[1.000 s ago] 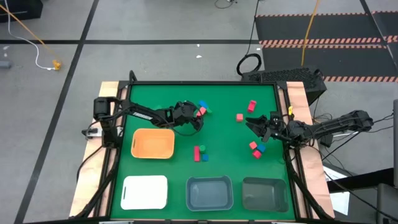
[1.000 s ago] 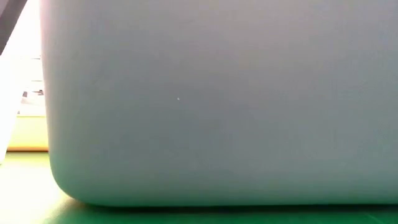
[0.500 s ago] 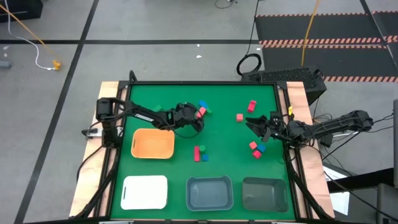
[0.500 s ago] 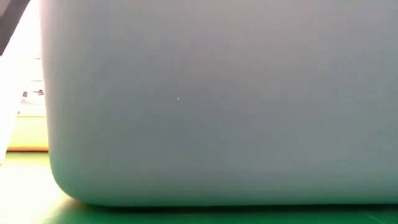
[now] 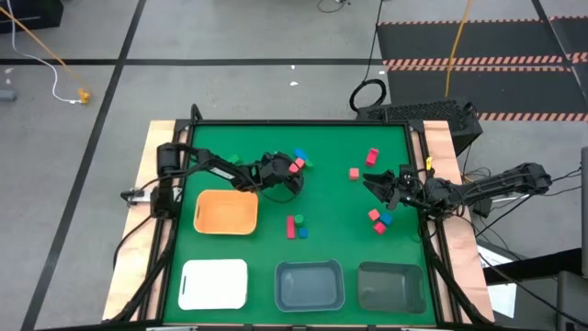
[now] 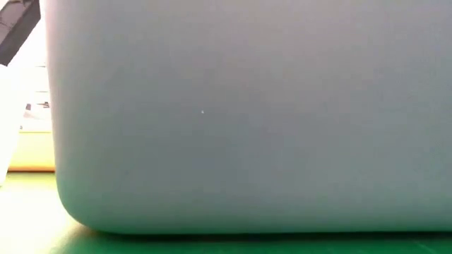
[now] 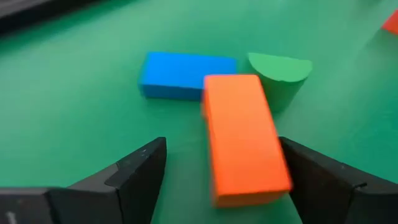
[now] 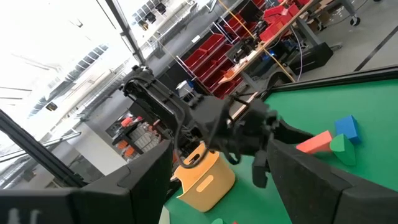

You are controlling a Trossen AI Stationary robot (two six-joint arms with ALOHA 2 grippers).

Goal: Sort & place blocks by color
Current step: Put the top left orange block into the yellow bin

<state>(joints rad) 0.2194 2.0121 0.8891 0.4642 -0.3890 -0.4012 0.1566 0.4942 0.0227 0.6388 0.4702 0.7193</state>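
Observation:
In the high view my left gripper [image 5: 288, 175] is low on the green mat at a far-centre cluster: a red bar [image 5: 296, 165], a blue bar [image 5: 299, 154] and a green piece [image 5: 308, 166]. In the left wrist view it is open [image 7: 221, 171], with the red bar [image 7: 242, 134] lying flat between its fingers, the blue bar [image 7: 183, 74] and a green half-round [image 7: 280, 71] just beyond. My right gripper [image 5: 375, 184] is open above the mat's right part and holds nothing; in its wrist view [image 8: 217, 186] it faces the left arm. Other blocks lie loose on the mat. My left gripper stands open astride the red bar, coming low and at a slant along its length. One long side of the bar [image 7: 277, 155] lies right beside a finger [image 7: 311, 180]; whether they touch, I cannot tell. The bar lies flat on the mat.
An orange tray [image 5: 225, 211] sits near my left gripper; white [image 5: 213, 283], grey [image 5: 310, 285] and dark grey [image 5: 390, 287] trays line the near edge. Red blocks [image 5: 372, 156] [image 5: 354, 172], a red-and-blue group [image 5: 378, 221] and a centre group [image 5: 294, 226] lie about. A grey tray wall [image 6: 247, 113] fills the low view.
My left arm has swung and its gripper has edged toward the red, blue and green cluster at the far centre. The blocks and my right arm have stayed where they were.

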